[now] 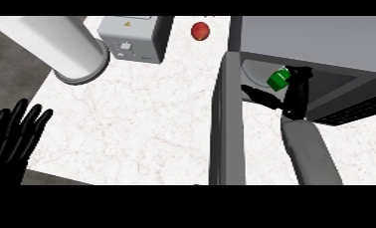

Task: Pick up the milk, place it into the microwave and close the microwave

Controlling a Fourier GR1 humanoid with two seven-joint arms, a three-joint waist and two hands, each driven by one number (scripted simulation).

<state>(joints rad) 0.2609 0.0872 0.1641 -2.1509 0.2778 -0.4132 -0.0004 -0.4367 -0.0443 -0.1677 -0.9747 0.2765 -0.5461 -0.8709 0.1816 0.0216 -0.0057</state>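
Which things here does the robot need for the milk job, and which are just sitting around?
For the job:
- green milk carton, held by the right hand
- microwave
- its open door

Just sitting around:
- red apple
- grey toaster
- white cylinder
- left hand, resting open at the left edge

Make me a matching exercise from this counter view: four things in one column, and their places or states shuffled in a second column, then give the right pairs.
Things:
1. green milk carton
2. left hand
3. red fruit
4. microwave door

Places or states:
A. open and resting at the view's left edge, fingers up
B. swung open, edge toward the camera
C. inside the microwave, at the right hand
D. on the counter between the small grey appliance and the microwave

Pairs: 1-C, 2-A, 3-D, 4-B
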